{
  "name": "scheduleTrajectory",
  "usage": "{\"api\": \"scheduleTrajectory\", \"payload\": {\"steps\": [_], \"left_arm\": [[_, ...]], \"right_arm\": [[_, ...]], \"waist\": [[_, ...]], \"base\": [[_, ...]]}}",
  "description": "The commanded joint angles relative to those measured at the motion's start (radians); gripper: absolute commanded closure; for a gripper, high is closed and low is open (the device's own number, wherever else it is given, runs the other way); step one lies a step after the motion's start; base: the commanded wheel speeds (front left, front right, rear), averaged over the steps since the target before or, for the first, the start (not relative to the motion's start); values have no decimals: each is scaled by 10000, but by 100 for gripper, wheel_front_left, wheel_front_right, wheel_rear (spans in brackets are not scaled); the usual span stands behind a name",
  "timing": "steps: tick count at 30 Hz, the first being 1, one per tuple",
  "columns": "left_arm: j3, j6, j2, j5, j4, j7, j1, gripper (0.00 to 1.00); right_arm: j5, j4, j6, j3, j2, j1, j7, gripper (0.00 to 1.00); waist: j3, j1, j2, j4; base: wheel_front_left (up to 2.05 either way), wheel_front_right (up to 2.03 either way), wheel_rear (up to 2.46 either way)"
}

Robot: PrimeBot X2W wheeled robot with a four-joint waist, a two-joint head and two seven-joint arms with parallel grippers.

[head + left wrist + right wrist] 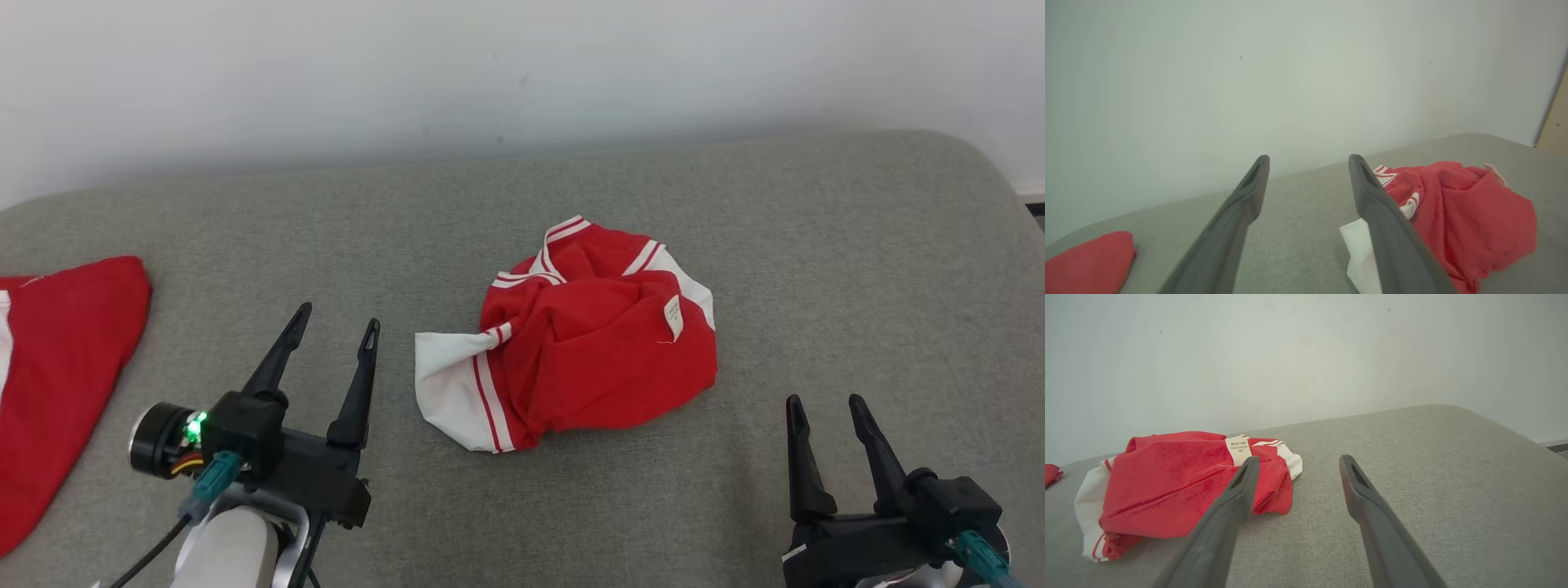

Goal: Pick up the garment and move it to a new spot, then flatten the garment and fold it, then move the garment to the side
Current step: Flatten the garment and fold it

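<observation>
A crumpled red garment (588, 343) with white sleeves and red-striped trim lies in a heap at the middle of the grey cushioned surface (735, 204); a white label shows on top. My left gripper (337, 317) stands open to the garment's left, apart from it. To the lower right my right gripper (822, 402) is open too, short of the heap. In the left wrist view the garment (1466, 220) sits right of my fingers (1376, 212). The right wrist view has the garment (1180, 482) left of my open gripper (1296, 463).
A second red cloth (57, 367) lies flat at the surface's left edge, also seen as a red cloth (1090, 261) in the left wrist view. A pale wall (522, 73) stands behind the surface. Bare grey fabric stretches right of the heap.
</observation>
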Motion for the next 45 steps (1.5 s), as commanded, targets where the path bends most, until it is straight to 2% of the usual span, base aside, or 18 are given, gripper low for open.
{"api": "scheduleTrajectory", "payload": {"steps": [1, 13, 21, 25, 28, 29, 31, 38, 45], "left_arm": [[-241, 22, 113, -110, 139, -33, -278, 0], [-2931, 21, 1218, -1034, 2006, 270, -2248, 0], [-4599, 22, 1927, -1843, 3045, 660, -2782, 0], [-5084, 22, 2072, -2177, 3559, 609, -3089, 0], [-5382, 22, 1914, -2379, 3985, 555, -3342, 0], [-5470, 22, 1879, -2439, 4162, 532, -3448, 51], [-5593, 22, 1782, -2555, 4539, 492, -3617, 100], [-5342, 43, 1489, -3065, 5247, 63, -3977, 100], [-4800, 284, 1638, -3339, 4393, -29, -3531, 100]], "right_arm": [[48, 24, -25, -21, -3, -72, -61, 0], [203, 64, -25, 23, -3, -274, -95, 0], [290, -35, -25, 21, -1, -268, -87, 0], [294, -60, -25, 31, -3, -281, -86, 0], [285, -43, -25, 53, -1, -313, -87, 0], [271, -26, -25, 75, -3, -322, -87, 0], [245, 7, -25, 121, -3, -346, -87, 0], [154, 57, -25, -44, -1, -158, -86, 0], [218, 71, -25, -235, -3, 109, -85, 0]], "waist": [[268, -1, -1, -376], [699, -1, -1, -1238], [846, -1, -1, -1572], [901, -1, -1, -1644], [905, -1, -1, -1639], [892, -1, -1, -1622], [856, -1, -1, -1591], [508, -1, -1, -1149], [122, -1, -1, -191]], "base": [[0, 0, 0], [0, 0, 0], [0, 0, 0], [0, 0, 0], [0, 0, 0], [0, 0, 0], [0, 0, 0], [0, 0, 0], [0, 0, 0]]}}
